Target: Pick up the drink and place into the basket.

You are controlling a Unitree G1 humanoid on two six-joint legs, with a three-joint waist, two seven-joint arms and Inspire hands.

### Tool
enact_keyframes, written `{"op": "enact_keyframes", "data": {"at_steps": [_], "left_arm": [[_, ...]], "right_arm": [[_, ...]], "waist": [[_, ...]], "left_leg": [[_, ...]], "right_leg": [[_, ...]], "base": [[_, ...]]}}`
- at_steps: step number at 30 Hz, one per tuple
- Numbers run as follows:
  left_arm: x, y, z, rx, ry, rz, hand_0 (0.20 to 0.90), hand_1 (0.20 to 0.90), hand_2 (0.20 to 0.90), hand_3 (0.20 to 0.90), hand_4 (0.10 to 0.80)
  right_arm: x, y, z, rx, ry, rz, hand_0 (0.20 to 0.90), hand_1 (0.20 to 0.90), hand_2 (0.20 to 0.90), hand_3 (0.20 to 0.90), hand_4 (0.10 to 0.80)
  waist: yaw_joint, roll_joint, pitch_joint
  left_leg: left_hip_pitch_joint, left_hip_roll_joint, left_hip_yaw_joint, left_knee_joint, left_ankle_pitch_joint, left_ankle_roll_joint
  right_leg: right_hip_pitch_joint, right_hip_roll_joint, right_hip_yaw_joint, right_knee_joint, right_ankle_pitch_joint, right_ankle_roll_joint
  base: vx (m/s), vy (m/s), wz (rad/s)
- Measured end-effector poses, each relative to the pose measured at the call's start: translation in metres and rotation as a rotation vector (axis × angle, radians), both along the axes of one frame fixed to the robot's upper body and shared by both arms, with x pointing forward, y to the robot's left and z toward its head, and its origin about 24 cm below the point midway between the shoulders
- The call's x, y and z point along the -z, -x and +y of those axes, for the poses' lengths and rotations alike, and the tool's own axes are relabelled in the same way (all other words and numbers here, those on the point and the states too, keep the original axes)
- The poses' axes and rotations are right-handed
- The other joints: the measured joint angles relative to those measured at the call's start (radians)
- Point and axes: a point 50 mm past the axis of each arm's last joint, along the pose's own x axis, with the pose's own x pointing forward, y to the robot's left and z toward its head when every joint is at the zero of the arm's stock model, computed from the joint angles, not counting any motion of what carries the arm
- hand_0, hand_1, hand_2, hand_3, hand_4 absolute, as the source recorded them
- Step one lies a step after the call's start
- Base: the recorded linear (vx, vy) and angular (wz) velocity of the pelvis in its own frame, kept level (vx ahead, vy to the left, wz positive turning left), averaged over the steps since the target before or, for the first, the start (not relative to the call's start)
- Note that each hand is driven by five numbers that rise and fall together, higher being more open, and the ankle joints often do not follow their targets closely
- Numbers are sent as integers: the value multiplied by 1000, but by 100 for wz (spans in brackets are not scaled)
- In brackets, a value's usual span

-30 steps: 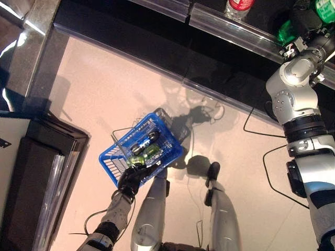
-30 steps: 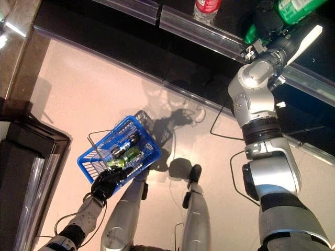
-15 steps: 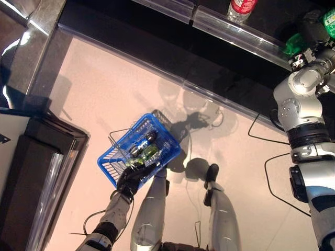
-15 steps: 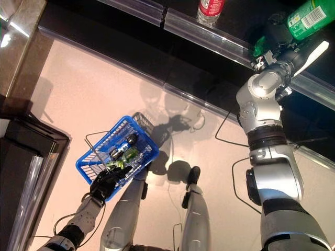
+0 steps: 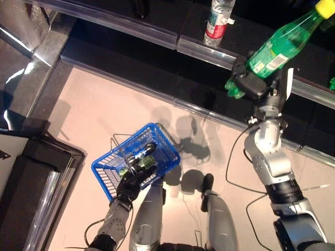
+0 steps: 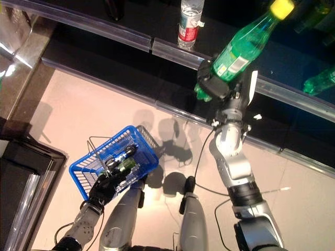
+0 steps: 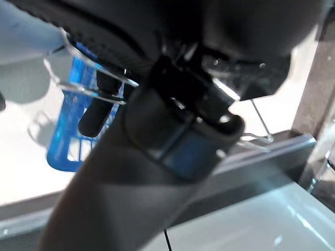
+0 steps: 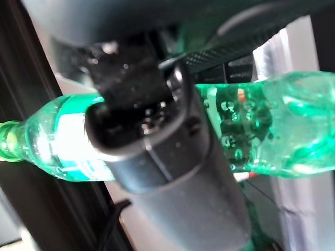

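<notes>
Our right hand [image 6: 214, 83] now clasps the green bottle [image 6: 242, 49], lifted clear; label unreadable. Left hand [image 5: 134, 180] grips the basket [image 5: 107, 172].

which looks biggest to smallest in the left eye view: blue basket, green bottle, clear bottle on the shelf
1. Blue plastic mesh basket.
2. Green plastic bottle with yellow cap, though it is raised nearer the camera, so unsure.
3. Clear plastic bottle with red label.
</notes>
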Motion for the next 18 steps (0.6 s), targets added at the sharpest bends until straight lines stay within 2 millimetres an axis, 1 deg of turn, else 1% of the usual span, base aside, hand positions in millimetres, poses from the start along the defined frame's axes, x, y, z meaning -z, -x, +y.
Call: {"op": "enact_keyframes", "data": {"at_steps": [4, 5, 7, 10, 11, 14, 15, 16, 17, 18], "left_arm": [[-6, 10, -2, 22, 13, -30, 300, 300, 300, 200, 100], [-8, 10, -2, 25, 16, -38, 300, 300, 300, 200, 100], [-16, 10, -6, 46, 30, -71, 300, 300, 300, 200, 100], [-23, 8, -12, 74, 51, -97, 300, 300, 300, 200, 100], [-28, 7, -15, 97, 60, -110, 300, 300, 300, 200, 100], [-36, 6, -20, 156, 59, -127, 300, 300, 300, 200, 100], [-39, 5, -22, 176, 61, -134, 300, 300, 300, 200, 100], [-40, 5, -25, 198, 57, -138, 300, 300, 300, 200, 100], [-42, 6, -27, 220, 56, -140, 300, 300, 300, 200, 100], [-45, 6, -29, 238, 59, -145, 300, 300, 300, 200, 100]], "right_arm": [[17, 17, 17, -155, 28, 26, 300, 300, 300, 200, 100], [19, 18, 20, -177, 35, 28, 300, 300, 300, 200, 100], [24, 25, 33, -283, 68, 35, 300, 300, 300, 200, 100], [30, 30, 47, -375, 99, 49, 300, 300, 300, 200, 100], [33, 31, 55, -419, 112, 58, 300, 300, 300, 200, 100], [41, 35, 69, -488, 123, 87, 300, 300, 300, 200, 100], [44, 37, 74, -509, 121, 101, 300, 300, 300, 200, 100], [49, 40, 78, -529, 118, 118, 300, 300, 300, 200, 100], [52, 41, 83, -552, 113, 133, 300, 300, 300, 200, 100], [55, 43, 89, -574, 109, 147, 300, 300, 300, 200, 100]], "waist": [[-14, -1, 0], [-16, 0, 0], [-22, 0, 0], [-22, 0, 0], [-18, 0, 0], [-6, 0, 0], [2, 0, 0], [12, 0, 0], [22, 0, -1], [31, 0, -1]], "left_leg": [[40, 2, 1, -23, 0, 0], [45, 2, 1, -29, 0, -1], [65, 4, 0, -43, 1, -1], [86, 5, -2, -60, 6, 1], [97, 5, -3, -69, 5, -1], [124, 4, -14, -86, 2, -5], [133, 2, -23, -86, 2, -7], [144, 2, -28, -87, 0, -15], [155, 1, -32, -89, -3, -16], [162, 0, -41, -90, -7, -17]], "right_leg": [[31, 1, 1, -7, -2, 2], [35, 1, 0, -9, -3, 3], [48, 3, 0, -9, -8, 3], [65, 5, -3, -10, -19, 1], [75, 4, -9, -10, -27, 1], [103, 1, -29, -9, -40, 1], [117, 0, -34, -9, -48, 1], [131, -1, -36, -8, -56, 1], [145, -1, -40, -7, -64, 3], [155, -3, -56, -5, -73, 3]], "base": [[61, 20, -3], [57, 26, -2], [64, 21, -1], [70, 13, 4], [98, 7, 10], [96, -2, 18], [76, -21, 20], [76, -28, 21], [76, -33, 22], [53, -28, 28]]}}
